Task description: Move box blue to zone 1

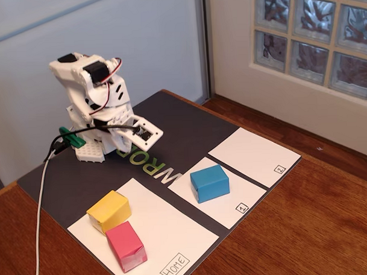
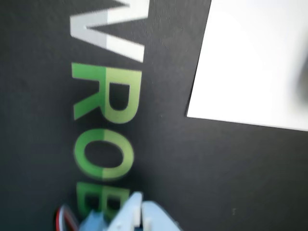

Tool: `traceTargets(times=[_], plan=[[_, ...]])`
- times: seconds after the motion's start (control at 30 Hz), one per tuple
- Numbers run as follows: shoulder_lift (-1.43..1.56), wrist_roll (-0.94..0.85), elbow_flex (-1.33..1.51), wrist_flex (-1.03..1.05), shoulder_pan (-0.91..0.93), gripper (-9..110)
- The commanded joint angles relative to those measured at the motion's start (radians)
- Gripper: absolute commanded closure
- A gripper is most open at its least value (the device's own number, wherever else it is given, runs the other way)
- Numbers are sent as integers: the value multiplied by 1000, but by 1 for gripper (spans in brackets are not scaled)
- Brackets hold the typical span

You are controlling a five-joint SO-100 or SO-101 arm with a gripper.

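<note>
In the fixed view, the gripper [image 1: 148,134] is seen folded low over the dark mat [image 1: 183,122], its fingers pressed together on nothing. The box blue [image 1: 210,183] is found well apart, to its lower right, resting on zone 1 [image 1: 234,196].

In the wrist view, the gripper [image 2: 139,211] is seen clenched above green lettering [image 2: 103,139]; a white panel [image 2: 255,62] lies ahead and right.
</note>
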Motion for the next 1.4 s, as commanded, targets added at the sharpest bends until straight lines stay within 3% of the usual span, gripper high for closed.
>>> traceTargets(times=[0.0, 0.83, 1.37], plan=[[71, 0, 51, 26, 0, 102], [465, -43, 295, -9, -97, 102], [466, 32, 353, -32, -107, 102]])
